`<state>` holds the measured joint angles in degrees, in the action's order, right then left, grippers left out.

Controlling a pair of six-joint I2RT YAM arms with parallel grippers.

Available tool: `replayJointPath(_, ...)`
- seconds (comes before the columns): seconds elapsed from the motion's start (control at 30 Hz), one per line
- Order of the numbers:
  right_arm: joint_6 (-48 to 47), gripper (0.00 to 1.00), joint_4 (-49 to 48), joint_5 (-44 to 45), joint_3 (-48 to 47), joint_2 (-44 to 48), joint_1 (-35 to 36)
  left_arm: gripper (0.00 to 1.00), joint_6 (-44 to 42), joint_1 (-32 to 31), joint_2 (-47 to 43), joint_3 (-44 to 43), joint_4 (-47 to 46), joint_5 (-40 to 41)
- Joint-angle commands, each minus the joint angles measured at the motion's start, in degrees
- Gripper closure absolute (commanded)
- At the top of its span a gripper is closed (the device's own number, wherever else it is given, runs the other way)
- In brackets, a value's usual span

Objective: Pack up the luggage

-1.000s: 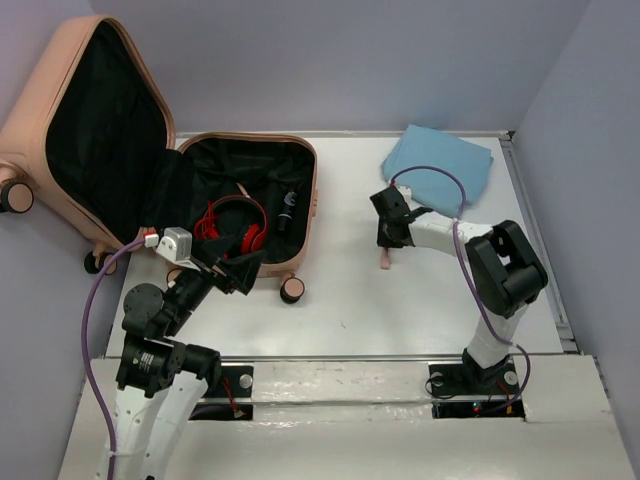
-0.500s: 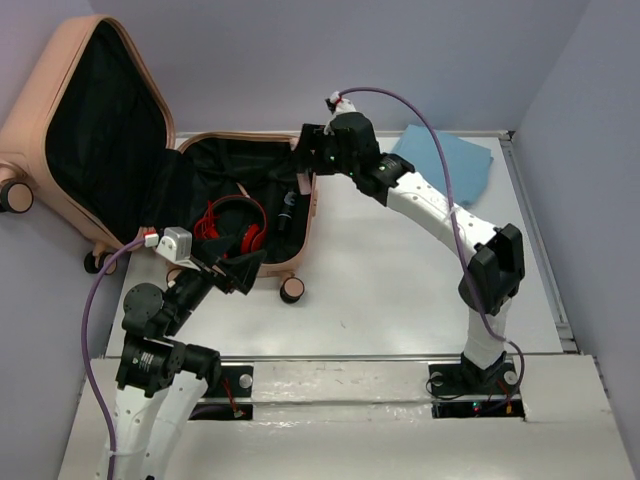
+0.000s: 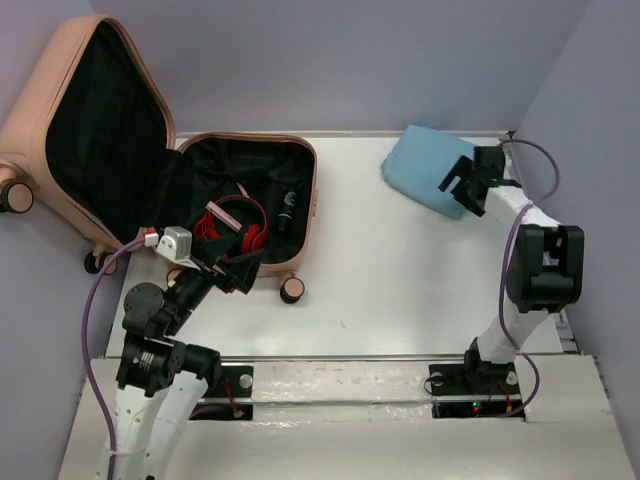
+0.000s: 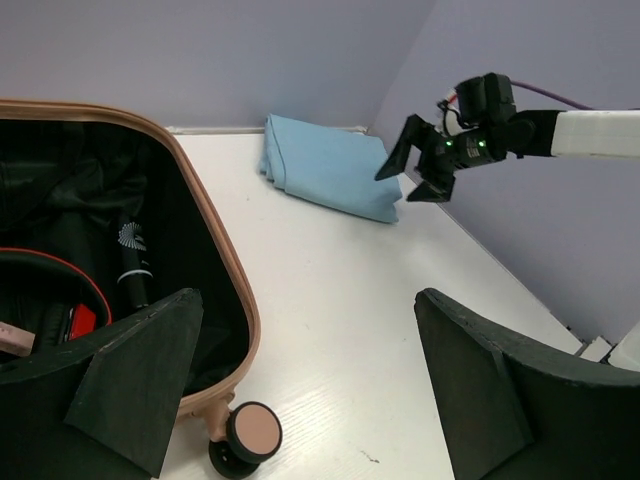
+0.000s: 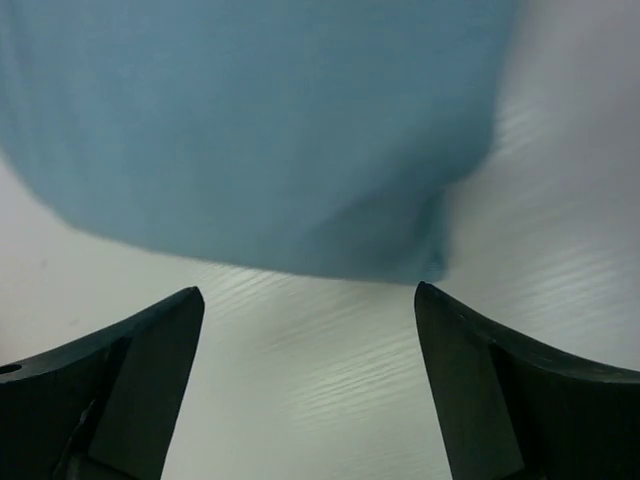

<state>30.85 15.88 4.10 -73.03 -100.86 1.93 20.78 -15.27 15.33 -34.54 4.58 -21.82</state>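
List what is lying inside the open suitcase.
Inside the luggage: red headphones, a small pink item across them, and a black cylindrical object. The left gripper covers the near corner, so anything there cannot be seen.

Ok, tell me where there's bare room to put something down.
Free: the table between the luggage and the blue cloth, and its near half. In the luggage, the far lining behind the red headphones is bare. Crowded: the luggage's near edge by the left gripper, and the cloth's corner under the right gripper.
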Motion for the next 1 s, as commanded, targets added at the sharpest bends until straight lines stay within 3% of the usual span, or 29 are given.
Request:
replayJointPath(0.0,3.2,0.07,-5.3,-3.6,2.8,1.0,-7.9,0.01,1.0,0.3,1.5,-0.4,-1.2,-0.1)
replayJointPath(0.17,4.2,0.12,-7.0,-8.9,0.5,-7.0,-11.2,0.01,1.2,0.3,2.6,-0.6,-1.2,-0.1)
replayJointPath(0.2,4.4,0.26,-6.9,-9.5,-0.3,-9.9,-11.2,0.01,1.3,0.3,3.1,-0.6,-1.5,-0.3)
replayJointPath(0.27,5.1,0.4,-7.3,-12.1,-1.3,-12.2,-11.2,0.03,1.6,0.3,4.4,-0.6,-2.0,-1.0)
replayJointPath(0.3,6.1,0.57,-8.0,-13.7,-0.3,-13.3,-11.2,0.05,2.5,0.3,4.8,-0.6,-2.4,-1.8)
replayJointPath(0.37,6.9,0.68,-10.0,-15.4,2.3,-13.1,-11.2,0.06,3.7,0.3,6.3,-0.4,-3.5,-2.9)
replayJointPath(0.4,7.7,0.81,-12.2,-16.0,3.9,-12.6,-11.2,0.08,4.2,0.3,7.0,-0.3,-4.2,-3.2)
replayJointPath(0.5,8.5,0.9,-17.3,-18.0,12.5,-7.4,-10.4,0.11,7.4,0.2,10.4,0.4,-9.2,-6.3)
replayJointPath(0.7,9.8,0.91,-24.3,-19.5,34.0,10.3,-2.3,0.25,11.4,-4.3,18.3,-2.2,-12.9,-4.7)
replayJointPath(0.83,10.5,0.87,-23.3,-19.1,44.4,22.4,4.4,0.29,10.7,-13.6,23.2,-6.1,-12.8,3.7)
replayJointPath(0.97,10.7,0.34,-18.1,-16.4,51.0,37.2,4.9,0.29,8.1,-27.7,34.5,-11.1,-11.0,17.5)
